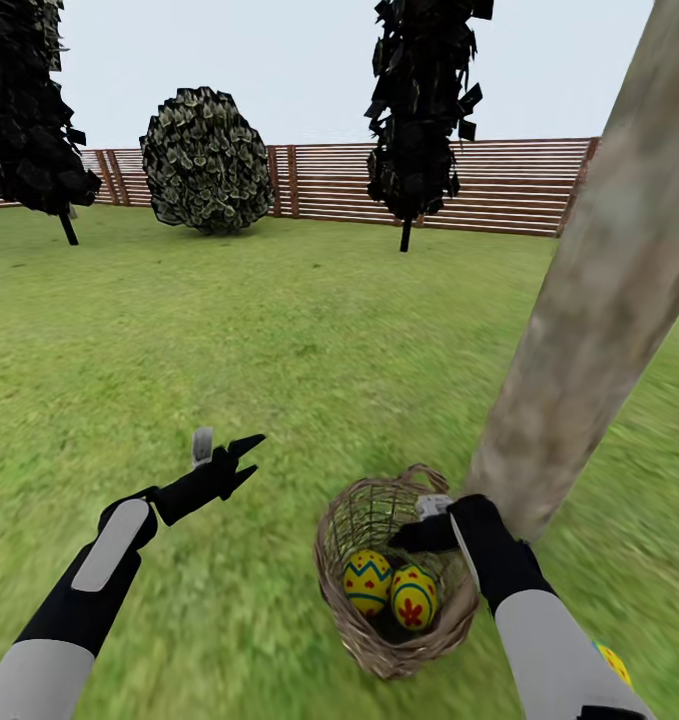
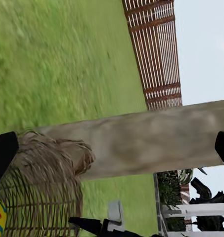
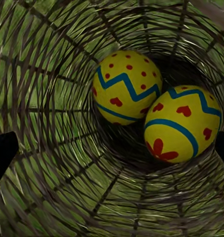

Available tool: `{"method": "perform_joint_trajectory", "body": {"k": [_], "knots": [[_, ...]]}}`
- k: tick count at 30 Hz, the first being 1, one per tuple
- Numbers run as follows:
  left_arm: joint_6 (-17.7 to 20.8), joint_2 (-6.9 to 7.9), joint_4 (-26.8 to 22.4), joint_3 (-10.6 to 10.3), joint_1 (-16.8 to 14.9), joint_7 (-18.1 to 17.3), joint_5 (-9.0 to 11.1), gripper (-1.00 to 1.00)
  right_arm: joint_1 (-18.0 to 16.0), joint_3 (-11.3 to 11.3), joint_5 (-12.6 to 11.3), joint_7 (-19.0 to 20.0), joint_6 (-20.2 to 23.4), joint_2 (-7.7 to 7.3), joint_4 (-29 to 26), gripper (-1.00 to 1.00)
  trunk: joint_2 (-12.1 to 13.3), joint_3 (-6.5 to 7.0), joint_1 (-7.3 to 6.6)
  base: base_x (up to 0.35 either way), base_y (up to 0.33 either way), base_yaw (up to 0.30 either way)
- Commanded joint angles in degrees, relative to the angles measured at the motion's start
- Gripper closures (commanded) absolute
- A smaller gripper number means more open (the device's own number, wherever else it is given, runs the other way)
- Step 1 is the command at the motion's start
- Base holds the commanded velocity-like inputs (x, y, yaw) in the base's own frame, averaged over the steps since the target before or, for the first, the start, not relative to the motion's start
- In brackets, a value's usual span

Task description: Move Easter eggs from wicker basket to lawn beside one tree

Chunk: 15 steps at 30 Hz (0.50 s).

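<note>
Wicker surrounds my right gripper point(image 1: 429, 520), which hangs over the mouth of the wicker basket point(image 1: 339, 585) with its fingers spread wide and nothing between them. To take the nearer of the Easter eggs point(image 3: 183, 131) cleanly, I judge I should go straight down, centre the fingers across its narrow width, and close gently so it does not roll against its neighbour point(image 3: 125, 86). Both are yellow with blue zigzag bands and red hearts and dots, lying touching at the basket's bottom. A third egg point(image 1: 613, 660) peeks out behind my right forearm on the lawn point(image 1: 309, 340), near the tree point(image 1: 579, 330). My left gripper point(image 1: 229, 458) hovers open and empty.
</note>
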Motion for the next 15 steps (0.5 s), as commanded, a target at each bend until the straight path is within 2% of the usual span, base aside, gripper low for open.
{"method": "perform_joint_trajectory", "body": {"k": [1, 4, 6, 9, 11, 15], "knots": [[0.08, 0.01, 0.58, -0.03, -0.03, -0.21, 0.04, -1.00, -0.04, -0.30, 0.68, 0.39, 0.18, 0.07, 0.40, -1.00, -0.02, -0.05, 0.02, 0.274, 0.212, 0.000], [0.08, -0.07, 1.21, 0.37, -0.03, -0.21, 0.06, -1.00, -0.04, -0.29, 0.80, -1.56, 0.18, 0.06, 2.03, -1.00, -0.02, -0.05, 0.02, 0.182, 0.141, 0.000], [0.08, -0.16, 1.43, 0.90, -0.03, -0.24, 0.07, -1.00, -0.04, -0.31, 0.58, -5.72, 0.17, 0.10, 2.89, -1.00, -0.02, -0.05, 0.02, 0.048, 0.037, 0.000], [0.07, -0.19, 1.52, 1.14, -0.03, -0.27, 0.08, -1.00, -0.03, -0.37, 0.16, -10.02, -0.78, 0.12, 3.67, -1.00, -0.02, -0.05, 0.02, 0.015, 0.012, 0.000], [0.07, -0.18, 1.54, 1.17, -0.03, -0.26, 0.06, -1.00, -0.03, -0.37, 0.02, -10.69, -1.93, 0.13, 4.44, -1.00, -0.02, -0.05, 0.02, 0.003, 0.002, 0.000], [0.07, -0.21, 1.54, 1.18, -0.03, -0.24, 0.00, -1.00, -0.03, -0.38, -0.05, -11.33, -3.35, 0.20, 5.96, -1.00, -1.63, -0.77, 0.89, 0.000, 0.000, 0.000]]}}
